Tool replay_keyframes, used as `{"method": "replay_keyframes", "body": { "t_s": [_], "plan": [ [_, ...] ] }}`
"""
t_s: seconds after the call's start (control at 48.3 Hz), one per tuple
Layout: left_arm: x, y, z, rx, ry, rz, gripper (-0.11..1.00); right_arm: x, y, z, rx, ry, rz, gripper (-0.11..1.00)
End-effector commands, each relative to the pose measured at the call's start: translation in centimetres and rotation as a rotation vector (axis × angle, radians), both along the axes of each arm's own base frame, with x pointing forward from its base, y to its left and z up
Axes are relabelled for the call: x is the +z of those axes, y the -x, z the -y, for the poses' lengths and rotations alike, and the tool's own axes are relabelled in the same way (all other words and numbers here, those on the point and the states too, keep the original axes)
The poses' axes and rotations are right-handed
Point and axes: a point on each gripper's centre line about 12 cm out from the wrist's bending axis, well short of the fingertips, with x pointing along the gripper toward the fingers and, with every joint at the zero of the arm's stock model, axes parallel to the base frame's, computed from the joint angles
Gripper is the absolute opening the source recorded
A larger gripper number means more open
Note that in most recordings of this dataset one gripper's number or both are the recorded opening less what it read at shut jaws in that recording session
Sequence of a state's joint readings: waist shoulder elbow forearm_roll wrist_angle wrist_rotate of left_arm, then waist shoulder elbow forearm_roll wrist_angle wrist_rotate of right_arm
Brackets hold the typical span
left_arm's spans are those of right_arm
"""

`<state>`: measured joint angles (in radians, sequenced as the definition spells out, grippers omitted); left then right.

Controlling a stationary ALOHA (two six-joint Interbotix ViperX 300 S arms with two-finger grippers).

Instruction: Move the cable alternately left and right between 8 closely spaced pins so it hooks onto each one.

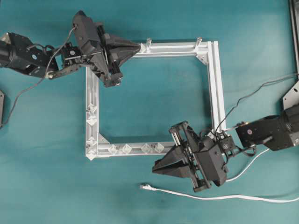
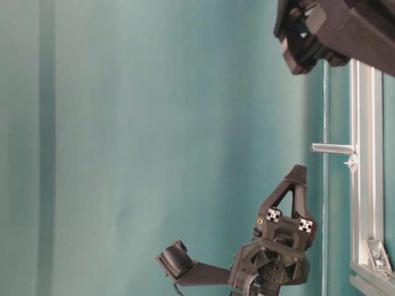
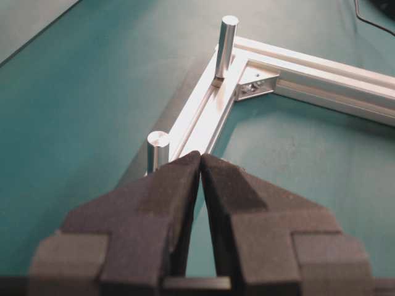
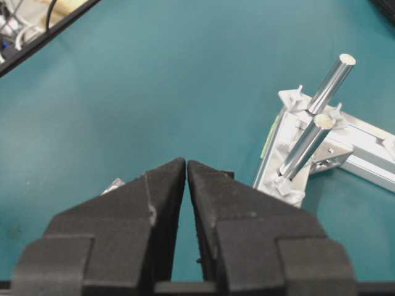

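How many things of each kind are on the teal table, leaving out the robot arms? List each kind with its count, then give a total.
diamond pins: 9
grey posts: 4
white cable: 1
aluminium frame: 1
Total: 15

The frame [image 1: 212, 84] enclosed open surface [image 1: 154, 102] wide enough for entry. Two upright posts [image 1: 148, 44] obstructed its top rail; the pins [image 1: 91, 114] crowded the left and bottom rails. The cable [image 1: 210, 197] lay on unobstructed surface below, near the right gripper [image 1: 156, 169].
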<state>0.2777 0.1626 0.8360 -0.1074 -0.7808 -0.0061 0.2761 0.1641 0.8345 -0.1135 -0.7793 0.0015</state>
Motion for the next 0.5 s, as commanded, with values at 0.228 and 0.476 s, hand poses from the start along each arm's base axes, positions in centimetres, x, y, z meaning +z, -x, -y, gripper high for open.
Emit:
{"method": "replay_keyframes", "body": {
  "t_s": [0.228,0.476],
  "plan": [
    [5.1,0.8,0.0,-0.027,-0.017,-0.032,0.0,1.1,-0.7,-0.7,0.015,0.014,-0.013,0.0],
    [7.4,2.8,2.2,-0.073,0.006,-0.061,0.0,2.6,-1.3,-1.9,0.024,0.047,-0.114,0.0]
  ]
}}
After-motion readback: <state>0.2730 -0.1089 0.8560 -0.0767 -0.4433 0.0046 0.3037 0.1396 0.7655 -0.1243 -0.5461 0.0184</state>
